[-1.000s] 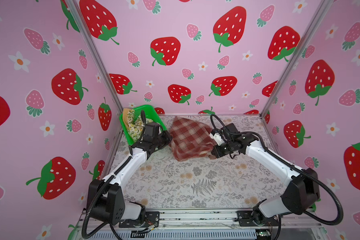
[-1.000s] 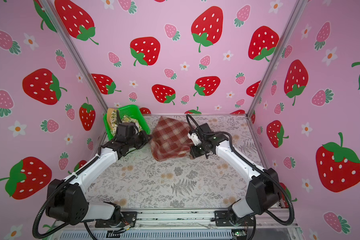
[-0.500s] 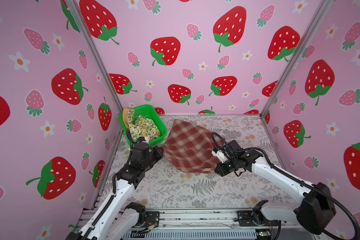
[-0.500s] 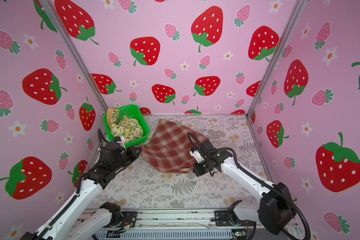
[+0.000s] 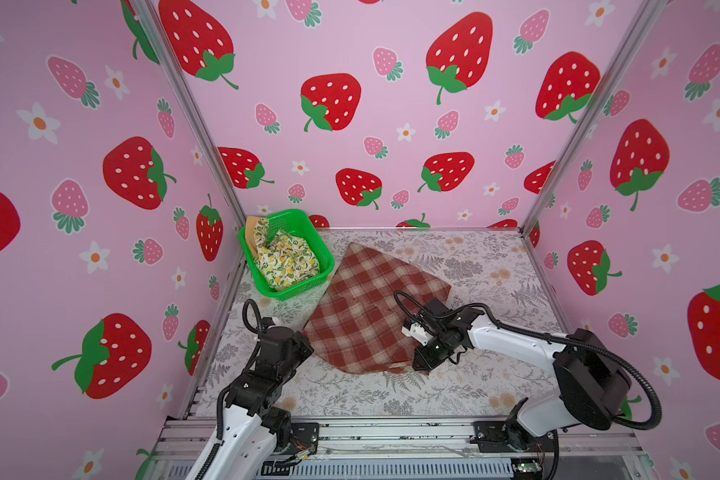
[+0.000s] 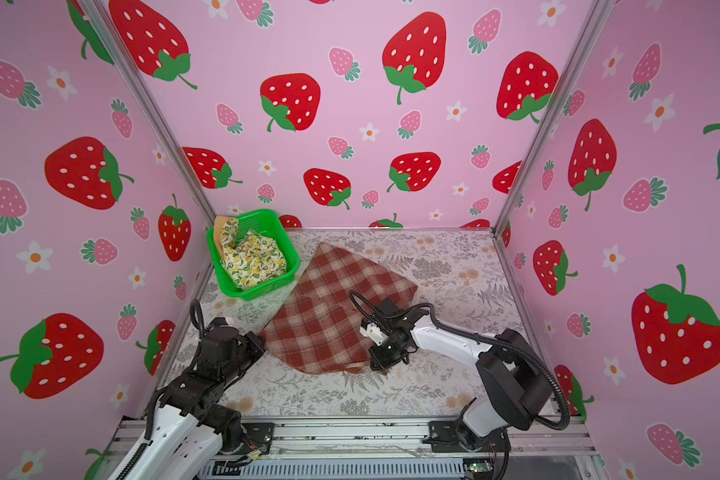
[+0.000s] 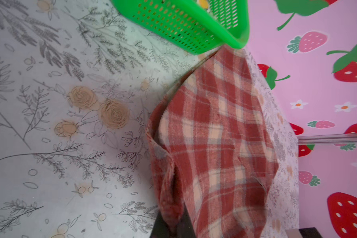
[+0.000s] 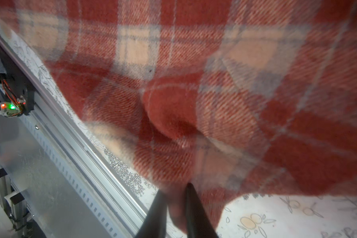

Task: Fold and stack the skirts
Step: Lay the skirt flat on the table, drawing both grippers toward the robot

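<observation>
The red-brown and cream plaid skirt (image 5: 371, 307) (image 6: 333, 311) lies spread on the table, its far corner next to the basket. My left gripper (image 5: 307, 348) (image 6: 262, 338) is shut on the skirt's near left corner; in the left wrist view a fold of plaid (image 7: 214, 134) runs between its jaws (image 7: 174, 218). My right gripper (image 5: 418, 368) (image 6: 375, 365) pinches the skirt's near right hem, with cloth (image 8: 194, 82) bunched between its fingers (image 8: 176, 191). The lemon-print skirt (image 5: 285, 259) (image 6: 252, 259) lies crumpled in the basket, over a mustard-yellow skirt (image 5: 251, 235) (image 6: 219, 232) that peeks out at the back.
The green perforated basket (image 5: 325, 257) (image 6: 292, 266) (image 7: 183, 26) stands in the far left corner, turned at an angle. Pink strawberry walls close in three sides. A metal rail (image 5: 391, 432) (image 8: 80, 156) runs along the table's front edge, near my right gripper.
Both arms have drawn back toward the front edge, pulling the plaid skirt with them. It now lies spread out flatter and nearer the front. The left arm has left the basket.
</observation>
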Motion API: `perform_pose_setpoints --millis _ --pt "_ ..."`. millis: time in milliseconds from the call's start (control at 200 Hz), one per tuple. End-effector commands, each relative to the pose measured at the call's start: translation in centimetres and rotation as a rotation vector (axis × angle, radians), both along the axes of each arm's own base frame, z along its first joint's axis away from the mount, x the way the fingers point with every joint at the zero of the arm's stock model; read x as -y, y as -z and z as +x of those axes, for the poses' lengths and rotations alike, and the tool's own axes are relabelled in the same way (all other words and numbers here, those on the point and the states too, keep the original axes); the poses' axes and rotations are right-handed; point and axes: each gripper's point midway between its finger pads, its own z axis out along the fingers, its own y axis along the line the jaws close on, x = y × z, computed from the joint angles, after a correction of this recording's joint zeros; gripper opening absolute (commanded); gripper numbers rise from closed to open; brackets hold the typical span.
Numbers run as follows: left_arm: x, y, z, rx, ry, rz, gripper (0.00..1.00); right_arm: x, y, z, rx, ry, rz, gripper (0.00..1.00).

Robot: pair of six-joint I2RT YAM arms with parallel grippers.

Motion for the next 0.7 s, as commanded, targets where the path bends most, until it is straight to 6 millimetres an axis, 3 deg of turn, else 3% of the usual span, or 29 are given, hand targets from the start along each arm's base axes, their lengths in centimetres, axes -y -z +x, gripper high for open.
perform_pose_setpoints --millis 0,120,220,390,535,690 --pt "-1.0 1.9 -0.8 -0.055 -0.048 0.029 0.0 -0.2 -0.9 0.6 0.058 0.001 0.024 0.43" --pt "-1.3 2.1 -0.9 -0.062 -0.066 0.036 0.0 -1.1 -5.2 2.2 0.178 0.042 0.117 0.74" --pt "-1.5 1.9 -0.8 -0.054 -0.084 0.035 0.0 -0.6 -8.1 5.4 0.272 0.15 0.172 1.0" --pt "-1.8 2.0 -1.1 -0.049 -0.103 0.026 0.0 1.7 -8.8 13.0 0.323 0.339 0.225 1.0" --pt "-1.9 3.1 -1.3 -0.057 -0.115 0.021 0.0 2.7 -6.8 19.2 0.296 0.424 0.258 1.0" --pt "-1.9 4.2 -1.4 -0.067 -0.124 0.013 0.0 2.6 -4.3 23.8 0.258 0.473 0.276 1.0"
